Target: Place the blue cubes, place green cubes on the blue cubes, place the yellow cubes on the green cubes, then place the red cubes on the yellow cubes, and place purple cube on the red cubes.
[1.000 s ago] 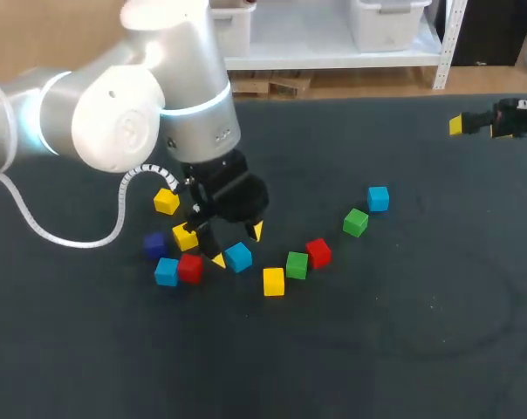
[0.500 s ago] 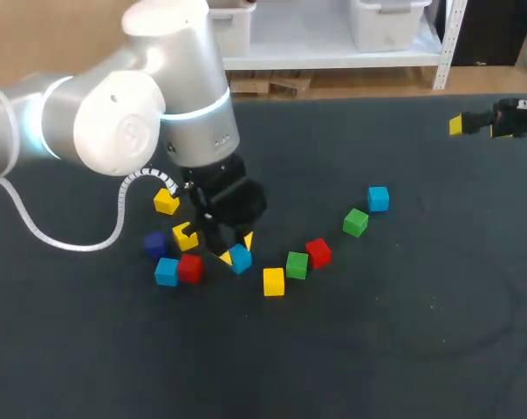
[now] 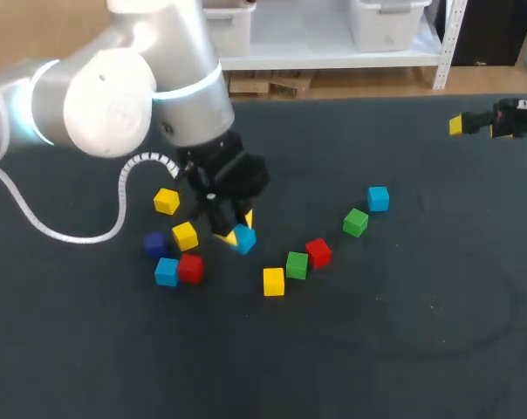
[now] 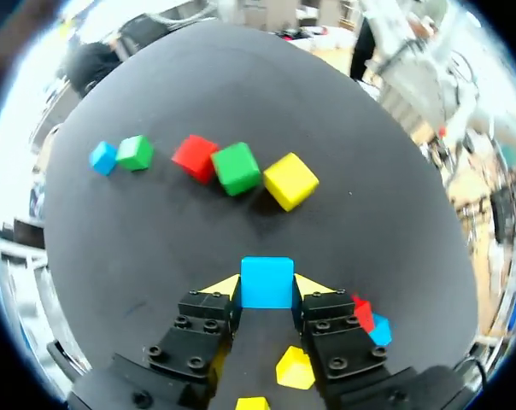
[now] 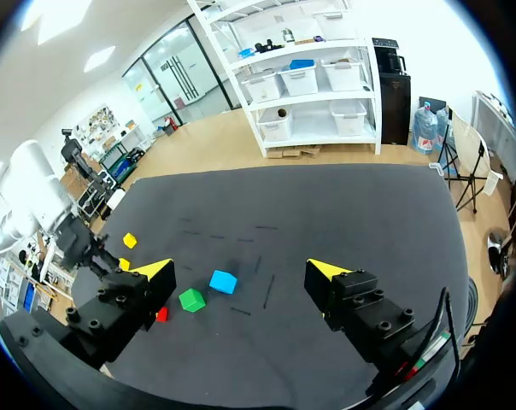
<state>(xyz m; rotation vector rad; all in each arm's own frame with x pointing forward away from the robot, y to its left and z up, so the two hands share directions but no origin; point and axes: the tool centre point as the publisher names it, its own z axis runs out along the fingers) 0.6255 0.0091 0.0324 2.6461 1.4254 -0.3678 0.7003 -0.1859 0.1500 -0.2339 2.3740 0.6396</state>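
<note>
My left gripper (image 3: 238,229) is shut on a blue cube (image 3: 245,238), which sits squarely between the yellow tips in the left wrist view (image 4: 266,282). Ahead of it lie a yellow cube (image 4: 290,180), a green cube (image 4: 236,167), a red cube (image 4: 196,156), then another green cube (image 4: 135,153) and a blue cube (image 4: 102,157). To the left on the table are two yellow cubes (image 3: 166,201) (image 3: 185,235), the purple cube (image 3: 153,243), a blue cube (image 3: 166,271) and a red cube (image 3: 191,267). My right gripper (image 3: 477,124) stands open at the far right.
The table is a dark mat (image 3: 403,332) with bare room at the front and right. In the right wrist view the blue cube (image 5: 223,281) and green cube (image 5: 190,299) lie well ahead of the open fingers, with my left arm (image 5: 44,205) beyond.
My left gripper closed on the blue cube and has drawn it up and away from the table's front. The other cubes and the right arm have not moved.
</note>
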